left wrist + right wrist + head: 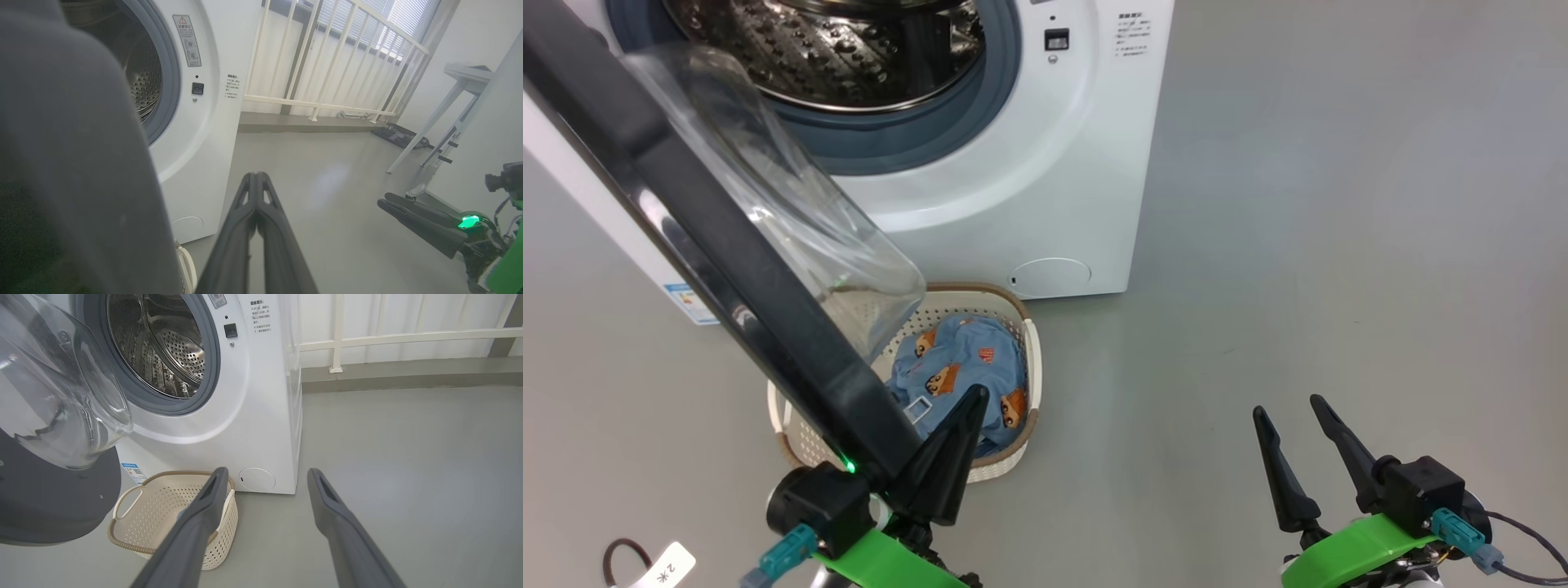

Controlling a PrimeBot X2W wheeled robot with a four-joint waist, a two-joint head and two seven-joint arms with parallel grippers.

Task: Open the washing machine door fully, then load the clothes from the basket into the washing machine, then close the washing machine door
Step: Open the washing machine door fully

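Observation:
The washing machine point(1029, 163) stands with its steel drum point(163, 347) exposed. The washing machine door point(727, 237) hangs open toward me, its black rim running diagonally and its glass bowl point(61, 396) bulging above the basket. The cream basket point(1023, 314) sits on the floor in front of the machine, with the light blue clothes point(964, 367) inside. My left gripper point(976, 396) is shut on nothing and lies close along the door rim's lower edge. From the left wrist, its tips point(256, 175) point past the dark rim point(81, 163). My right gripper point(1286, 405) is open and empty over bare floor.
A white railing point(327, 61) runs along the back wall. A white table frame point(441, 114) stands at the right, with a black object point(400, 136) on the floor beside it. A brown loop with a tag point(637, 563) lies near my base.

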